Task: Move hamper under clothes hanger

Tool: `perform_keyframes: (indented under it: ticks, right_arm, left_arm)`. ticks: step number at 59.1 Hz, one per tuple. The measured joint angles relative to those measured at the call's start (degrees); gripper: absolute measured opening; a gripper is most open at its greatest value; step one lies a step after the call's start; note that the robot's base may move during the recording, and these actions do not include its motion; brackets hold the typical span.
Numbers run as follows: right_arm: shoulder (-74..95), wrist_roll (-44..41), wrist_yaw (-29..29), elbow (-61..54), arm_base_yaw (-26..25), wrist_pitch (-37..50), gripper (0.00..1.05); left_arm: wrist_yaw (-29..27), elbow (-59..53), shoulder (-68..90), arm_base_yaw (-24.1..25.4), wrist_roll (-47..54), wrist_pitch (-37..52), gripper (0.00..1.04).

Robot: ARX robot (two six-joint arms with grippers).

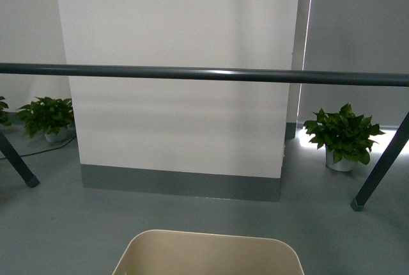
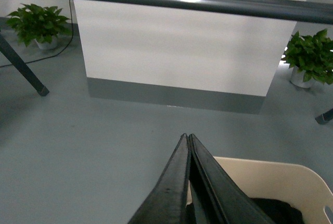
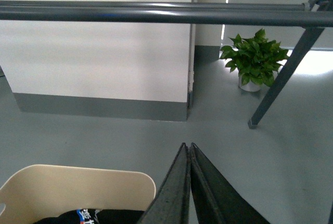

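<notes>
Both grippers' fingers clenched (L (image 2: 188, 136), R (image 3: 187, 145)), hamper (image 1: 208, 252) near clothes hanger (image 1: 204, 74)

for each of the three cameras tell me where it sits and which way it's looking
Front view: on the robot's body, facing the clothes hanger and white wall; hamper rim below; no arm shows.
Left wrist view: on the left arm, looking forward over the closed left gripper.
Right wrist view: on the right arm, over the closed right gripper.
All three share hanger, hamper and a potted plant.

Grey floor (image 1: 192, 220) carries the beige hamper (image 1: 208, 254); the rack's slanted legs (image 1: 381, 163); potted plants (image 1: 342, 137).
</notes>
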Motion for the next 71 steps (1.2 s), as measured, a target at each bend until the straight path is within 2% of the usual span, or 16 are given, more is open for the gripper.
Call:
perform_keyframes:
  ticks: [16,19,25,54,59,64,71]
  right_arm:
    - [-9.6,0.1,-3.0,-9.9,-3.0,0.5,0.02]
    - [-11.6,0.1,-6.4,-11.3,-5.4,-0.1,0.02]
    - [-14.4,0.1,-6.6,-13.2,-7.0,-1.2,0.02]
    - [-29.2,0.1,-6.8,-18.8,-7.1,-10.3,0.02]
    - [-30.6,0.1,-6.8,-21.1,-7.1,-8.9,0.02]
    - [-33.2,0.1,-6.8,-21.3,-7.1,-11.8,0.02]
    - [-38.6,0.1,-6.8,-21.3,-7.1,-16.5,0.02]
  left_arm:
    - [0.1,-11.3,-9.3,0.0,0.2,1.7,0.03]
    - [0.1,-12.6,-10.8,0.0,0.2,1.7,0.03]
    - [0.1,-14.5,-13.4,0.0,0.2,1.3,0.03]
    - [0.1,-20.9,-27.4,0.0,0.2,-6.4,0.03]
    - [0.1,-21.6,-30.3,0.0,0.3,-8.6,0.03]
    - [0.2,-23.2,-31.9,0.0,0.4,-7.8,0.03]
    - [0.1,-23.3,-36.2,0.0,0.5,-11.6,0.03]
